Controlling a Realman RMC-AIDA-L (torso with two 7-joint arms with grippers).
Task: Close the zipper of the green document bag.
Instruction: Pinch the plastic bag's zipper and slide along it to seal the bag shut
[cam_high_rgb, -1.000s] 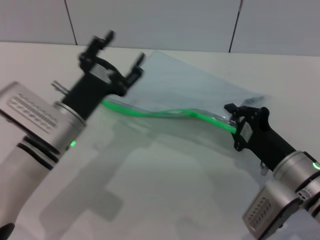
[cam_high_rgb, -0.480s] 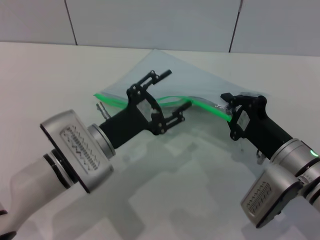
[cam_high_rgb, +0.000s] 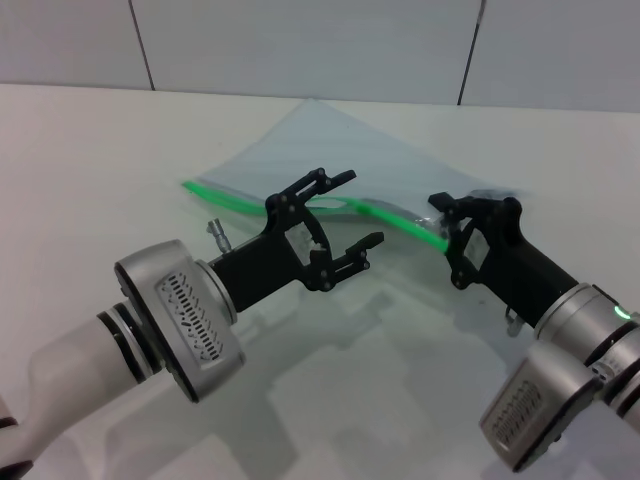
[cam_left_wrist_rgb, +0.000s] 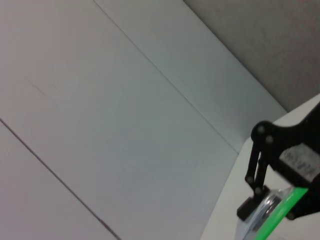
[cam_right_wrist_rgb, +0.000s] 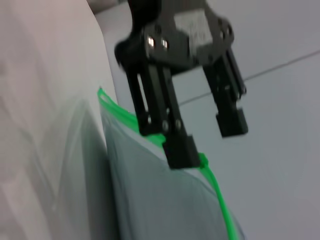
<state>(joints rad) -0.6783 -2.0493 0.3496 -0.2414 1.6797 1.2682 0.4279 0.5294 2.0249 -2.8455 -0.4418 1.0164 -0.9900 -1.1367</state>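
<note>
The green document bag (cam_high_rgb: 340, 140) lies on the white table with its zipper edge held up, pale and translucent. Its bright green zipper (cam_high_rgb: 230, 198) runs along the near long edge. My left gripper (cam_high_rgb: 355, 208) is open near the middle of the zipper, one finger on each side of the strip. The right wrist view shows this left gripper (cam_right_wrist_rgb: 207, 137) open, one fingertip down against the zipper (cam_right_wrist_rgb: 220, 200). My right gripper (cam_high_rgb: 447, 222) is shut on the right end of the zipper and holds it slightly lifted. In the left wrist view one of the right gripper's fingers (cam_left_wrist_rgb: 256, 170) stands beside the zipper (cam_left_wrist_rgb: 277, 215).
The white table (cam_high_rgb: 90, 150) stretches out to the left of the bag and in front of it. A panelled white wall (cam_high_rgb: 300, 40) rises just behind the bag. Both arms' silver forearms reach in from the near corners.
My left arm swung from the bag's left end to the middle of the zipper, gripper still open. My right gripper drew the zipper's right end slightly left and farther back.
</note>
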